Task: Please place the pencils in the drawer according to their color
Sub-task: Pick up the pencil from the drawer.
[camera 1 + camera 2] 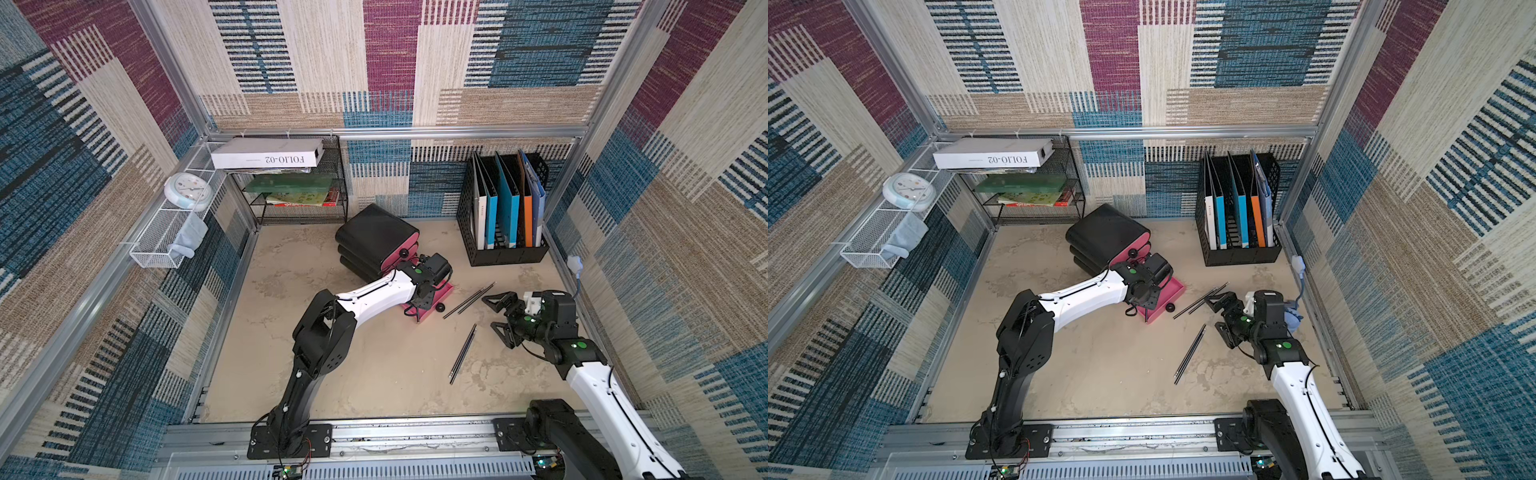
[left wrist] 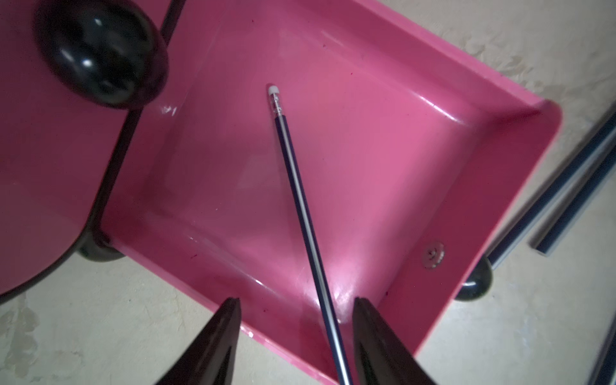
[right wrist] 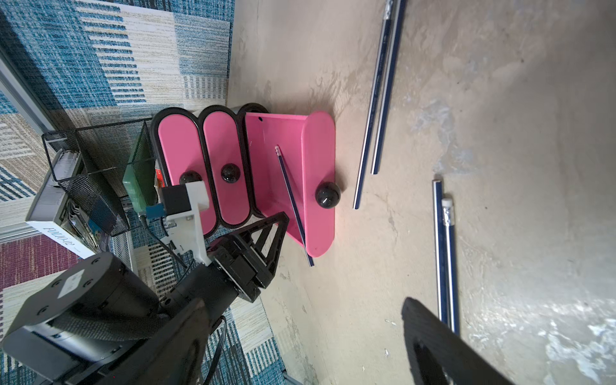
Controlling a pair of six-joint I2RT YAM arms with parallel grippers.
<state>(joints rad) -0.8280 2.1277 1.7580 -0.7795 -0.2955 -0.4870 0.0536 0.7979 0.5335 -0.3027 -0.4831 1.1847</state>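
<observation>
White box (image 1: 266, 150), spine printed "FOLIO-02", upside down

Black-jointed arms (image 1: 320, 332) with white forearms (image 1: 374, 297), green dots (image 1: 419, 271), thin black cables (image 1: 611, 376).

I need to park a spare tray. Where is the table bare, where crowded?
Bare: table front, between left arm and nearer pencil pair; also between drawer unit and left wall. Crowded: between the open drawer and right gripper, where the farther pencil pair lies.

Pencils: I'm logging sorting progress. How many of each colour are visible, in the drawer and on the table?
navy pencil in drawer: 1
navy on table: 4, a far pair and a near pair
Total: 5, all navy
</observation>
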